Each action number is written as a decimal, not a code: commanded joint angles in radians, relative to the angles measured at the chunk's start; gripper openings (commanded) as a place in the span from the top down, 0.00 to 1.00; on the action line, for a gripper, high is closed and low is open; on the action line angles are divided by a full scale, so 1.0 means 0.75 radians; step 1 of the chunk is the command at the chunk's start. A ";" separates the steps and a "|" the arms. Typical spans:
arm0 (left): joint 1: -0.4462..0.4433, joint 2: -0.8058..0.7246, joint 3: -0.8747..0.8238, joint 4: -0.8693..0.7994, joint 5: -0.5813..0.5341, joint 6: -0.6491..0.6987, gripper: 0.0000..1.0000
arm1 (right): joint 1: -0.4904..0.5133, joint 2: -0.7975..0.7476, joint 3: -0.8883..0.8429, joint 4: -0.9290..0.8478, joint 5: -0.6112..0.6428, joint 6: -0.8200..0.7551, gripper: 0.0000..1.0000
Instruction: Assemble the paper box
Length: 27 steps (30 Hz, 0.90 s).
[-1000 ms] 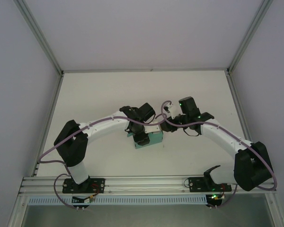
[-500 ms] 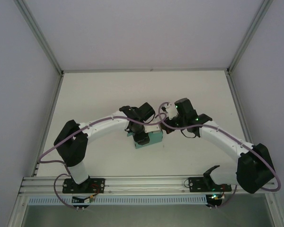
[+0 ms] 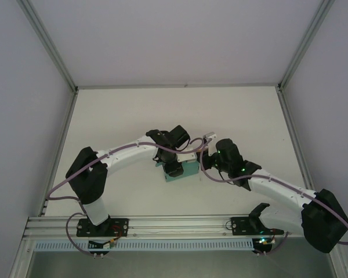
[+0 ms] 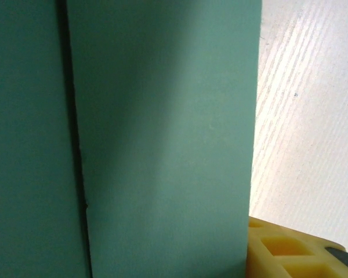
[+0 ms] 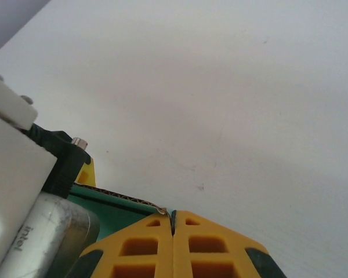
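Note:
The teal-green paper box (image 3: 186, 172) sits on the white table (image 3: 127, 116) in the middle of the top view. My left gripper (image 3: 174, 168) reaches down onto its left part. Up close, a flat teal panel (image 4: 162, 133) with a vertical crease stands between the jaws. It hides one finger, while the other yellow finger (image 4: 296, 255) shows at the lower right. My right gripper (image 5: 173, 215) is shut, its yellow fingertips meeting right at the corner of the box's corrugated edge (image 5: 124, 198). It is held above the table beside the box's right side (image 3: 199, 164).
The left arm's white wrist camera housing (image 5: 14, 174) sits close to the left of my right fingers. Bare white table (image 5: 232, 104) stretches beyond the box. Grey walls and metal frame rails (image 3: 174, 87) border the table.
The right arm has swung its elbow toward the near side, turning its gripper beside the box's right edge. The left arm and the box have stayed put.

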 commanded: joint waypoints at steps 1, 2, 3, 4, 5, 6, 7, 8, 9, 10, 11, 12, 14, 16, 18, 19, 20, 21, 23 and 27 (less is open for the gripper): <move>0.010 -0.030 -0.031 0.041 -0.015 -0.022 0.51 | 0.044 0.027 -0.112 -0.025 0.074 0.049 1.00; 0.012 -0.029 -0.032 0.044 -0.021 -0.026 0.51 | 0.064 0.031 -0.135 0.008 0.101 0.043 1.00; 0.012 -0.029 -0.032 0.048 -0.029 -0.030 0.51 | 0.080 0.038 -0.161 0.046 0.125 0.033 1.00; 0.012 -0.032 -0.033 0.046 -0.036 -0.033 0.51 | 0.090 0.048 -0.184 0.081 0.151 0.028 1.00; 0.012 -0.036 -0.034 0.048 -0.043 -0.038 0.51 | 0.095 0.053 -0.206 0.114 0.160 0.025 1.00; 0.013 -0.038 -0.036 0.051 -0.049 -0.040 0.51 | 0.098 0.053 -0.221 0.138 0.147 0.024 1.00; 0.014 -0.039 -0.037 0.052 -0.057 -0.043 0.50 | 0.106 0.050 -0.242 0.168 0.139 0.019 1.00; 0.014 -0.041 -0.034 0.050 -0.061 -0.046 0.50 | 0.115 0.042 -0.261 0.199 0.138 0.021 1.00; 0.014 -0.044 -0.032 0.046 -0.061 -0.052 0.49 | 0.123 0.029 -0.278 0.220 0.126 0.019 1.00; 0.014 -0.048 -0.030 0.043 -0.062 -0.056 0.47 | 0.128 0.018 -0.293 0.230 0.127 0.016 1.00; 0.013 -0.052 -0.029 0.043 -0.063 -0.061 0.45 | 0.132 0.007 -0.308 0.238 0.134 0.012 1.00; 0.014 -0.060 -0.030 0.050 -0.066 -0.069 0.43 | 0.134 -0.005 -0.321 0.242 0.134 0.002 1.00; 0.014 -0.075 -0.026 0.053 -0.063 -0.086 0.37 | 0.136 -0.013 -0.329 0.229 0.157 0.002 1.00; 0.014 -0.093 -0.025 0.066 -0.072 -0.110 0.25 | 0.139 -0.011 -0.336 0.239 0.147 -0.007 1.00; 0.014 -0.128 -0.040 0.096 -0.082 -0.142 0.05 | 0.144 -0.004 -0.344 0.270 0.151 -0.001 1.00; 0.014 -0.148 -0.048 0.105 -0.086 -0.157 0.00 | 0.145 0.003 -0.342 0.273 0.159 0.001 1.00; 0.014 -0.174 -0.058 0.119 -0.100 -0.183 0.00 | 0.148 0.006 -0.335 0.272 0.166 0.000 1.00; 0.013 -0.202 -0.066 0.129 -0.113 -0.212 0.00 | 0.152 0.012 -0.328 0.264 0.174 0.000 1.00; 0.014 -0.274 -0.088 0.150 -0.167 -0.296 0.00 | 0.157 0.012 -0.312 0.247 0.191 0.001 1.00; 0.013 -0.447 -0.171 0.163 -0.380 -0.533 0.00 | 0.171 -0.017 -0.301 0.224 0.221 0.007 1.00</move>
